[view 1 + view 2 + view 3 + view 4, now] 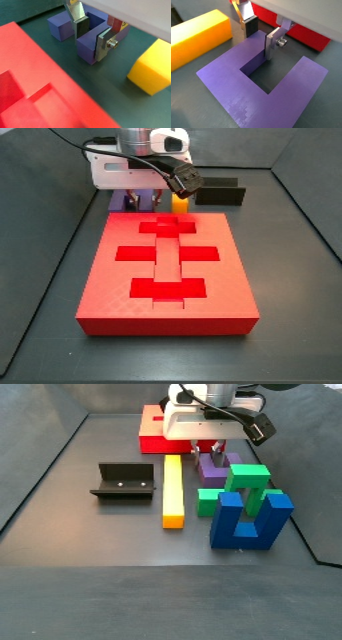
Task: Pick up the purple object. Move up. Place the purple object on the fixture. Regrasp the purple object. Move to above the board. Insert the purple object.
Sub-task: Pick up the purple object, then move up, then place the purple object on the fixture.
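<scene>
The arm reaches straight down behind the board point(167, 268), its end effector point(258, 39) lowered onto the purple object point(271, 87), which lies flat on the table beside the yellow bar point(194, 37). Both wrist views show the silver fingers point(103, 46) narrowly parted, straddling one prong of the purple object, pads against or just beside it. Both side views show the fixture point(123, 481), well apart, and only one shows the green block point(238, 489) and blue block point(250, 521).
</scene>
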Controlling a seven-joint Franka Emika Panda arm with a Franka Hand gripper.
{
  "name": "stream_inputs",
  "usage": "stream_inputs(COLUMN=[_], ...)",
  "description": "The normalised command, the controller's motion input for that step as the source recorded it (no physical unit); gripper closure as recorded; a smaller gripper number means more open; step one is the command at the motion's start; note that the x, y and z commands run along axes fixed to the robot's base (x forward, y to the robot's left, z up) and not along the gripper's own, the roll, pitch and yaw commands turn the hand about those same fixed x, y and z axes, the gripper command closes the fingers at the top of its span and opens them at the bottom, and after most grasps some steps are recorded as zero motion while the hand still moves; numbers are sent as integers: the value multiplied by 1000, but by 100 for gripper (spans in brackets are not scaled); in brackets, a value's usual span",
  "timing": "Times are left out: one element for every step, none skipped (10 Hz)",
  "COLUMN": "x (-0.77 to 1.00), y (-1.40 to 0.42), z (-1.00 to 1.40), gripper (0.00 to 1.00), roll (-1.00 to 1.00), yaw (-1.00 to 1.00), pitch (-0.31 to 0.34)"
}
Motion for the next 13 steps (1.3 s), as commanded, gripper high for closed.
stream_inputs(x=[0, 0, 0, 0, 0, 0, 0, 0, -1, -19, 11, 9, 0], y=[0, 0, 0, 0, 0, 0, 0, 0, 10, 3, -4, -11, -37], z=[0, 0, 0, 0, 0, 0, 0, 833, 776, 625, 333, -20, -14], gripper=[100, 100, 100, 100, 100, 100, 100, 100, 100, 100, 100, 100, 100], roll=[0, 0, 0, 0, 0, 0, 0, 0, 1, -5, -26, -89, -26], yaw=[0, 0, 0, 0, 0, 0, 0, 0, 3, 2, 6, 0, 0], pitch=[0, 0, 0, 0, 0, 0, 0, 0, 28, 58, 52, 0, -11])
